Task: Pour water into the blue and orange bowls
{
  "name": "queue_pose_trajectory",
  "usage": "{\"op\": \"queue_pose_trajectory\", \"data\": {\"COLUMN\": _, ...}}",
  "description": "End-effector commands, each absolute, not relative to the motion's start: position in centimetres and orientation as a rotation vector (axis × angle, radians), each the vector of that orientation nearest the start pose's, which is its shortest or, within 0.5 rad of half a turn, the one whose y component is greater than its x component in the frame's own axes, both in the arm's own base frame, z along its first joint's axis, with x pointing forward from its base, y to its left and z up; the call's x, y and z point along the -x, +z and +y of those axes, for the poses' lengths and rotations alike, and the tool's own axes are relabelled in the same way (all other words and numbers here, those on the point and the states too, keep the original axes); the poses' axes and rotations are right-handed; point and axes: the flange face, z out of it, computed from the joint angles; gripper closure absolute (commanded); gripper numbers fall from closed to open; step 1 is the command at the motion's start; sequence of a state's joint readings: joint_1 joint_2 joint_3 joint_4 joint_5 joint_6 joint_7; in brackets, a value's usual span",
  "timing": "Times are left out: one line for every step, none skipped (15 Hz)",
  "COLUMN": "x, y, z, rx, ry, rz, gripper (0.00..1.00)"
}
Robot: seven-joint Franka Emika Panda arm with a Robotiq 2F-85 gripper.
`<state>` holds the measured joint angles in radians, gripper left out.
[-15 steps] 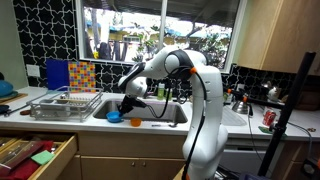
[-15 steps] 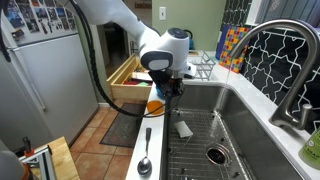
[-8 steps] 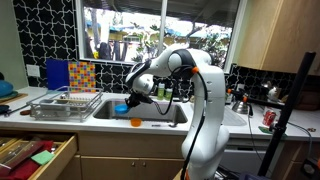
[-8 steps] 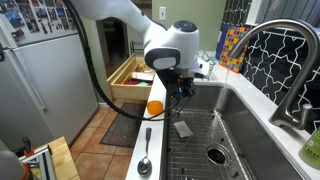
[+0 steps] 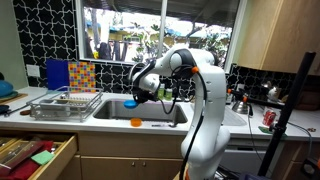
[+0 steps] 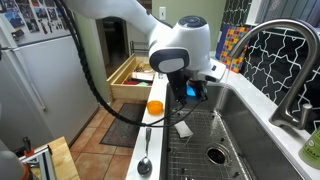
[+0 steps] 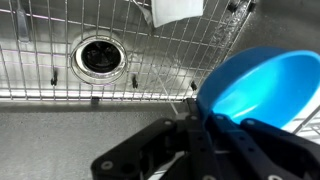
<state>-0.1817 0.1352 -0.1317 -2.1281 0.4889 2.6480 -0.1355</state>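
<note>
Above stainless steel sink [image 7: 50, 130]: claw [image 7: 200, 125] pinches rim of round blue plastic bowl [image 7: 265, 90]. On bench [image 6: 150, 128] edge beside sink, small orange bowl [image 6: 154, 106]. No water seen; both fills seemingly outstanding.

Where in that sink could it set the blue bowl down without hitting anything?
Below the blue bowl, the wire grid is bare around the drain, apart from a white scrap at one end. The narrow front ledge is crowded: the orange bowl and a spoon sit there.
</note>
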Motion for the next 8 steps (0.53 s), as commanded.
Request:
{"op": "queue_pose_trajectory", "data": {"x": -56.6, "y": 38.4, "z": -19.2, "rx": 2.743, "ry": -0.692, "rz": 0.872, "gripper": 0.99}}
{"op": "queue_pose_trajectory", "data": {"x": -57.4, "y": 38.3, "z": -19.4, "rx": 2.69, "ry": -0.778, "rz": 0.981, "gripper": 0.99}}
{"op": "queue_pose_trajectory", "data": {"x": -57.8, "y": 38.2, "z": -19.5, "rx": 2.659, "ry": -0.808, "rz": 1.049, "gripper": 0.99}}
{"op": "queue_pose_trajectory", "data": {"x": -58.2, "y": 38.0, "z": -19.5, "rx": 2.624, "ry": -0.842, "rz": 1.123, "gripper": 0.99}}
{"op": "queue_pose_trajectory", "data": {"x": -58.5, "y": 37.6, "z": -19.5, "rx": 2.595, "ry": -0.862, "rz": 1.191, "gripper": 0.99}}
{"op": "queue_pose_trajectory", "data": {"x": -58.7, "y": 36.9, "z": -19.4, "rx": 2.576, "ry": -0.869, "rz": 1.247, "gripper": 0.99}}
{"op": "queue_pose_trajectory", "data": {"x": -58.9, "y": 36.4, "z": -19.3, "rx": 2.563, "ry": -0.868, "rz": 1.298, "gripper": 0.99}}
{"op": "queue_pose_trajectory", "data": {"x": -59.1, "y": 35.8, "z": -19.2, "rx": 2.552, "ry": -0.843, "rz": 1.351, "gripper": 0.99}}
